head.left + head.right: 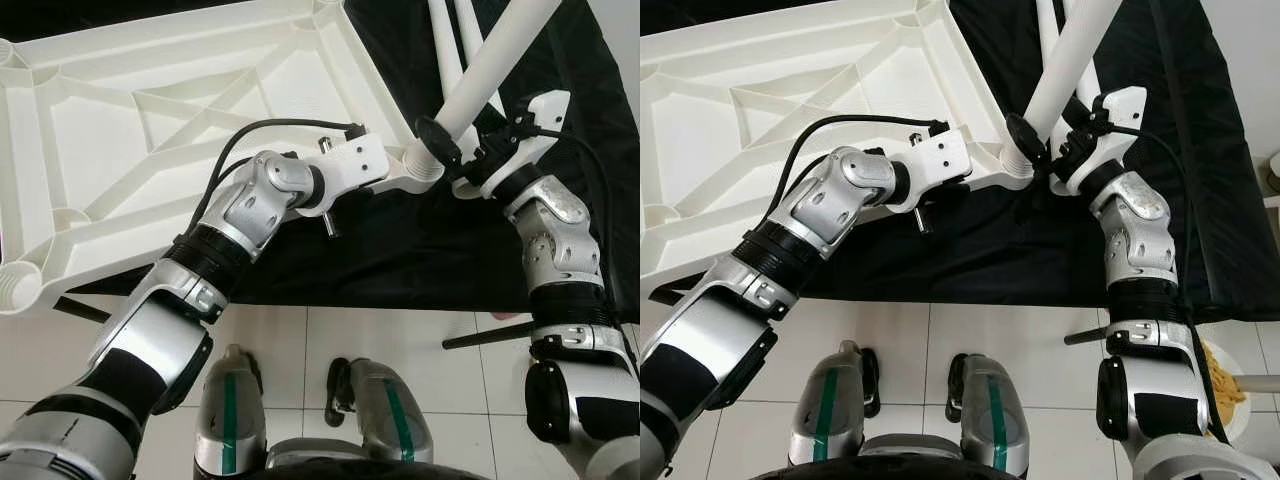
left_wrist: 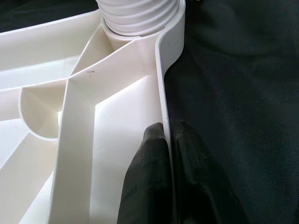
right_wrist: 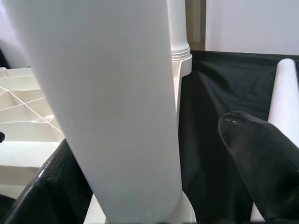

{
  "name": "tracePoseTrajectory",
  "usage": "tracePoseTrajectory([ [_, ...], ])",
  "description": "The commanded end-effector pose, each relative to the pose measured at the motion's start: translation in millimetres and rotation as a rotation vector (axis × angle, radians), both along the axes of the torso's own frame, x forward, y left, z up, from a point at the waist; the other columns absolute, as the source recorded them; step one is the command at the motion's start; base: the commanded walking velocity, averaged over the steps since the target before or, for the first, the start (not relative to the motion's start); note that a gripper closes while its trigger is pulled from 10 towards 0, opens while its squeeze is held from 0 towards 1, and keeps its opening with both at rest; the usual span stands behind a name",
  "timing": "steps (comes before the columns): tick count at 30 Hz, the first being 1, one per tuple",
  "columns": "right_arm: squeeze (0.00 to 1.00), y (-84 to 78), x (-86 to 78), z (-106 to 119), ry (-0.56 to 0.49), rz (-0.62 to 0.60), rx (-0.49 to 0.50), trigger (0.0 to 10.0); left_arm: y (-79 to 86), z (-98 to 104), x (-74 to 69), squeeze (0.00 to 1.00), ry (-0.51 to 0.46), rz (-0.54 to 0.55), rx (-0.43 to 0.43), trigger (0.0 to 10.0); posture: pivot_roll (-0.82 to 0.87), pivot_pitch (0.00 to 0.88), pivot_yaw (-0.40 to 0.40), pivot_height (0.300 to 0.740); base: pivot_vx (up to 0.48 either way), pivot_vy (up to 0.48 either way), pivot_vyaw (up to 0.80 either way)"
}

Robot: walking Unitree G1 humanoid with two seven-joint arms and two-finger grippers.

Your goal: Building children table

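The white children's tabletop point(image 1: 150, 120) lies upside down on a black cloth, its ribs facing up. My left gripper point(image 2: 167, 133) is shut on the tabletop's thin side rim point(image 2: 161, 88), just short of the ribbed corner socket point(image 2: 140, 14). A white table leg point(image 1: 495, 55) stands tilted with its lower end at that socket point(image 1: 422, 165). My right gripper point(image 3: 154, 163) straddles the leg's lower part point(image 3: 107, 93). One finger point(image 3: 51, 186) lies against the leg. The other finger point(image 3: 257, 149) stands a little apart from it, with cloth showing in the gap.
Two more white legs point(image 1: 447, 50) lie on the black cloth point(image 1: 400, 250) behind the held leg, and another point(image 3: 286, 93) is beside my right gripper. An empty corner socket point(image 1: 15, 285) sits near left. My feet, a black rod point(image 1: 480, 335) and a yellow mop in a white basin are on the tiled floor.
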State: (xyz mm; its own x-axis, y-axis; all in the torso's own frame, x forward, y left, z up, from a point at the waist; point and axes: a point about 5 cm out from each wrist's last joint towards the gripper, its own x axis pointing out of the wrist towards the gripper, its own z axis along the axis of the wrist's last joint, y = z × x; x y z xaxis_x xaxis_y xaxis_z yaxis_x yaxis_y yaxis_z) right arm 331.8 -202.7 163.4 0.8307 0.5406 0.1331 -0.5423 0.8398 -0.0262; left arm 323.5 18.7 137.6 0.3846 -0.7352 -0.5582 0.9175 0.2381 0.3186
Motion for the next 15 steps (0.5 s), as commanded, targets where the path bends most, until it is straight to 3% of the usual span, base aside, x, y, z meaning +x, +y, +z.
tracePoseTrajectory([
  [1,0.0,-0.5,1.6,2,-0.01,0.018,0.009,6.8,19.4,-34,-10.9,0.0,0.194,-0.047,0.15,10.0,0.04,0.066,-0.042,0.74,0.0,0.0,0.0],
  [2,0.0,0.3,2.2,1,-0.007,0.029,0.005,2.1,19.3,-34,-11.1,0.0,0.197,-0.047,0.149,10.0,0.04,0.066,-0.042,0.74,0.0,0.0,0.0],
  [4,0.0,0.6,2.9,1,-0.005,0.038,0.002,2.1,19.3,-34,-11.2,0.0,0.199,-0.047,0.149,10.0,0.04,0.066,-0.042,0.74,0.0,0.0,0.0],
  [5,0.0,1.0,3.2,-1,0.004,0.052,-0.007,0.0,19.0,-33,-11.5,0.0,0.196,-0.052,0.15,10.0,0.04,0.066,-0.042,0.74,0.0,0.0,0.0],
  [15,0.0,-3.7,0.6,-11,0.046,0.095,-0.044,0.0,18.4,-33,-13.9,0.0,0.192,-0.062,0.151,10.0,0.05,0.065,-0.045,0.74,0.0,0.0,0.0],
])
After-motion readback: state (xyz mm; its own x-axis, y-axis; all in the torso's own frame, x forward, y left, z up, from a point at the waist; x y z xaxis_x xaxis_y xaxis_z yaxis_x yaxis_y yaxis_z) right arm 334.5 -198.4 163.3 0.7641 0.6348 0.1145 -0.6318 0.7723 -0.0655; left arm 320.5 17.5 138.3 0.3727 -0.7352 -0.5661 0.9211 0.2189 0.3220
